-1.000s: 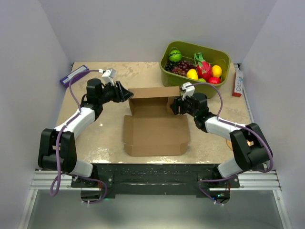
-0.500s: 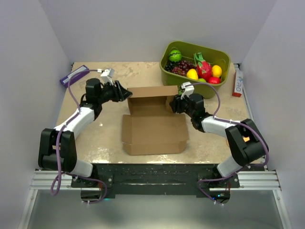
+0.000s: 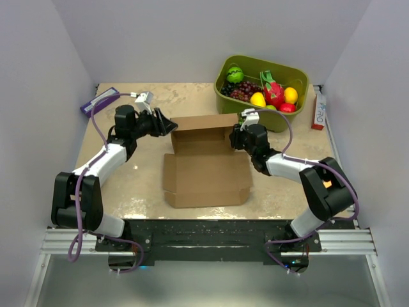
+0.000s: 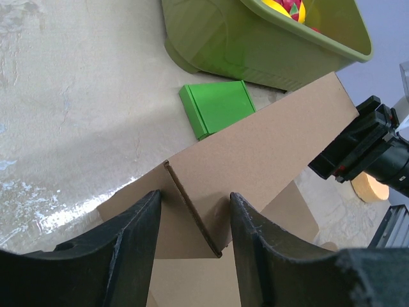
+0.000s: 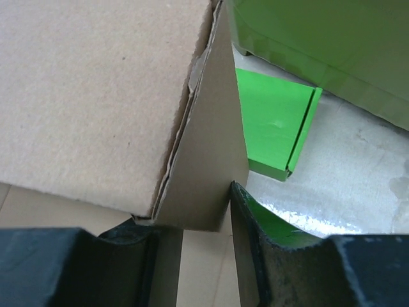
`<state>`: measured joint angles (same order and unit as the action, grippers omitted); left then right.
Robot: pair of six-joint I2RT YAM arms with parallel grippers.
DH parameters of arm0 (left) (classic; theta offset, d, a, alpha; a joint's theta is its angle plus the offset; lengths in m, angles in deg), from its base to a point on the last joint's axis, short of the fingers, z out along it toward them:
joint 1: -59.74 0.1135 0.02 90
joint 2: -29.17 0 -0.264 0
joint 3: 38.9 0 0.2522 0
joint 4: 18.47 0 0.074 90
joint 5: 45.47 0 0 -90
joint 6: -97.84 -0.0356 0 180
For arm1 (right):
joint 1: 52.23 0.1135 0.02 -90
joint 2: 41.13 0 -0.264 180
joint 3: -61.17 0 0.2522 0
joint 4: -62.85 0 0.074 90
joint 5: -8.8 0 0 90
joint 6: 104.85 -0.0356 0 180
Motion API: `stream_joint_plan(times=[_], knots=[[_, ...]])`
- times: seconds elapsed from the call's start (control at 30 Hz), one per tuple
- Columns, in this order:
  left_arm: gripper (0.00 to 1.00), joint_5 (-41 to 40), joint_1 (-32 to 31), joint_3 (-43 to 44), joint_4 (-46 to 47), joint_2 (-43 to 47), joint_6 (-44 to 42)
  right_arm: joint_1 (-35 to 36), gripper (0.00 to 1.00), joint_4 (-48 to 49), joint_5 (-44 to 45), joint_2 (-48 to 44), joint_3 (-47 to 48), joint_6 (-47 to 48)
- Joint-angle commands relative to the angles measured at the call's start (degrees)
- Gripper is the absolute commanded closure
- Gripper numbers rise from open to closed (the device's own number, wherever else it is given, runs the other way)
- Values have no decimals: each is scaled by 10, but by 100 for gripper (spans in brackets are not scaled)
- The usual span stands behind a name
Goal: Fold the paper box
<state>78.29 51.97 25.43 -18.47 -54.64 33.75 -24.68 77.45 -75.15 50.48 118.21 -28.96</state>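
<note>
The paper box [image 3: 208,163] is plain brown cardboard, unprinted. The small flat box [image 4: 217,105] is bright green, and the fruit bin [image 3: 287,120] is olive green. It holds a yellow lemon [image 3: 257,99], dark purple grapes [image 3: 243,91] and a pink-red dragon fruit [image 3: 273,91] with green tips. The surface [image 3: 140,185] is beige, mottled with paler patches. The fingers [image 4: 128,249] are black, the arms [image 3: 105,160] black and white, and the cable [image 3: 94,121] purple.

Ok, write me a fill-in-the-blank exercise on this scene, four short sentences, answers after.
The paper box is plain ____ cardboard. The small flat box lying between it and the bin is ____. The bin holds ____. It stands at the table's far ____ corner.
Missing: brown; green; fruit; right.
</note>
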Motion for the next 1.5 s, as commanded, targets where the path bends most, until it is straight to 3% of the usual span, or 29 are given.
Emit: stream_joint_plan(times=[0.0, 0.33, 0.67, 0.9, 1.13, 1.3, 1.47], knots=[[48, 26, -5, 2, -8, -3, -4, 28, 84, -15, 80, 9, 48, -19], [48, 35, -5, -6, 7, 2, 5, 47, 89, -23, 207, 30, 49, -117], [48, 38, -5, -10, 17, 8, 8, 80, 96, -109, 380, 81, 98, -202], [48, 35, -5, -12, 19, 8, 9, 84, 100, -165, 445, 99, 111, -248], [49, 36, -5, -12, 21, 9, 3, 90, 100, -206, 463, 119, 138, -263], [36, -16, -1, 14, -44, 40, -73, 90, 100, -175, 411, 96, 115, -221], [27, -99, -1, 12, -81, 87, -145, 88, 100, -222, 329, 56, 119, -172]])
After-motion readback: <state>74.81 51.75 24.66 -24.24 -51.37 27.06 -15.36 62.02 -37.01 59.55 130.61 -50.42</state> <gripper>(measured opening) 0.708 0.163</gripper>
